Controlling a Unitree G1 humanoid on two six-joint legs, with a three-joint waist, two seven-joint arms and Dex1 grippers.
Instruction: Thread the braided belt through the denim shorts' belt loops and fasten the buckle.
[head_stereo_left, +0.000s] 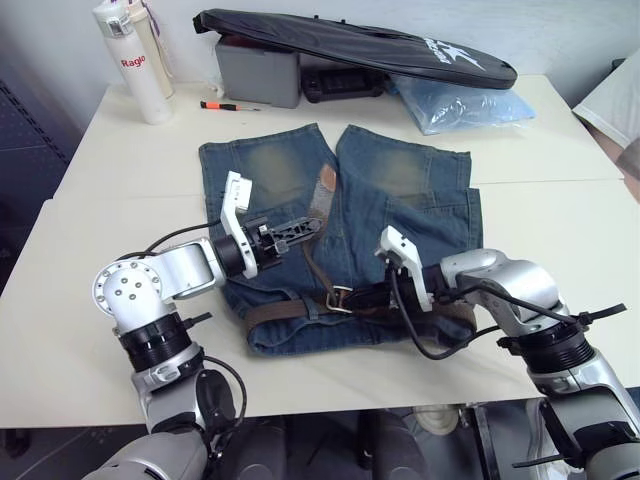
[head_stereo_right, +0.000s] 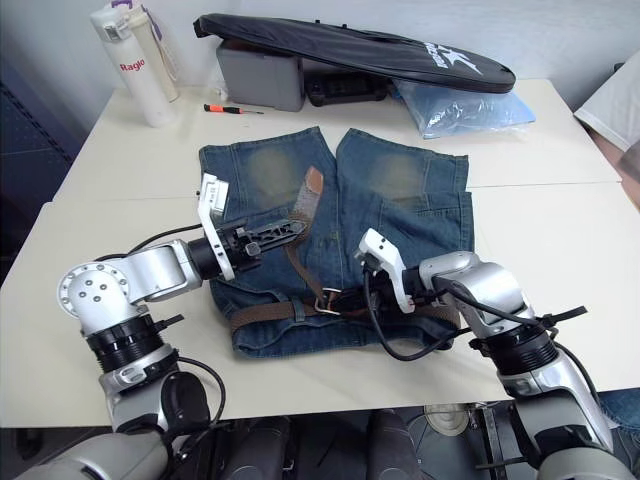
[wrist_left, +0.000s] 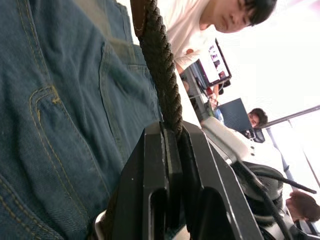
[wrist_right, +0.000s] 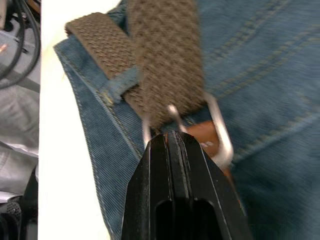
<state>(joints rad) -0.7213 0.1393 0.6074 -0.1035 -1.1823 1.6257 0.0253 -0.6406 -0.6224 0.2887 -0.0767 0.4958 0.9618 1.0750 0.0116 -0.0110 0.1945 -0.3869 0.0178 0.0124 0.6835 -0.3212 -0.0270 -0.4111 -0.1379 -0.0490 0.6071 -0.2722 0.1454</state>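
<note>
The denim shorts (head_stereo_left: 400, 190) lie flat on the table, waistband toward me. The braided belt (head_stereo_left: 318, 225) runs along the waistband under a belt loop (wrist_right: 122, 82), then bends away up over the shorts to its tan tip (head_stereo_left: 325, 180). My left gripper (head_stereo_left: 308, 228) is shut on this free strap (wrist_left: 162, 75), partway between the waistband and the tip. The silver buckle (head_stereo_left: 341, 298) rests at the waistband's middle. My right gripper (wrist_right: 170, 135) is shut with its tips on the buckle's bar, where the prong (wrist_right: 175, 117) starts.
Two white bottles (head_stereo_left: 135, 60) stand at the far left. A black bag (head_stereo_left: 350, 45) lies over a grey box (head_stereo_left: 258, 72), with a blue plastic bag (head_stereo_left: 460, 105) at the far right. A red-handled tool (head_stereo_left: 225, 105) lies behind the shorts. People (wrist_left: 235, 12) sit beyond the table.
</note>
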